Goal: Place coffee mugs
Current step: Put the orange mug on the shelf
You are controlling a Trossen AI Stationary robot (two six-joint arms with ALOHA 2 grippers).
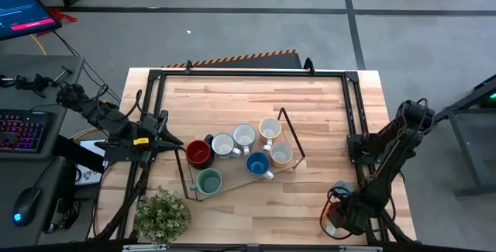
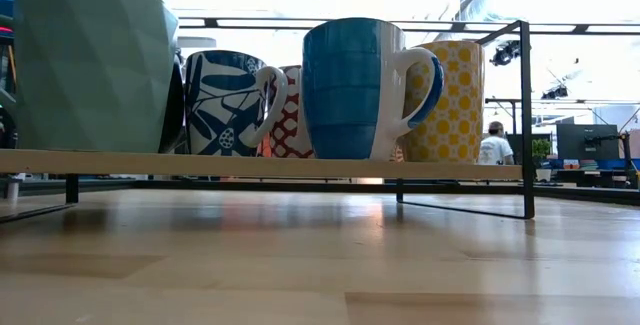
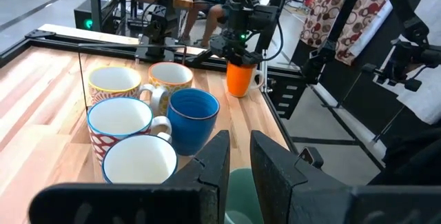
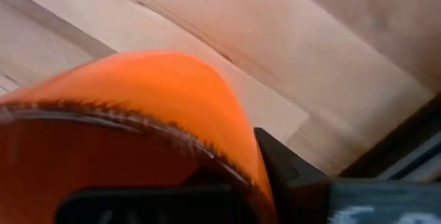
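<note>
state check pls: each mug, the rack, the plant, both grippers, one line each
orange mug: upright near the table's right edge, off the rack, right gripper on its rim
right gripper: shut on orange mug
left gripper: nearly closed, empty, beside the rack
rack: on the table, seven mugs on it
blue mug: upright on rack
teal-green mug: upright on rack
dark red mug: upright on rack
potted plant: upright at table's front edge

Seven mugs [image 1: 236,153] cluster on one wire rack [image 1: 288,132] at frame centre; an eighth, orange mug [image 3: 240,79] sits apart, probably gripped. One potted plant [image 1: 162,215] stands lower left.
</note>
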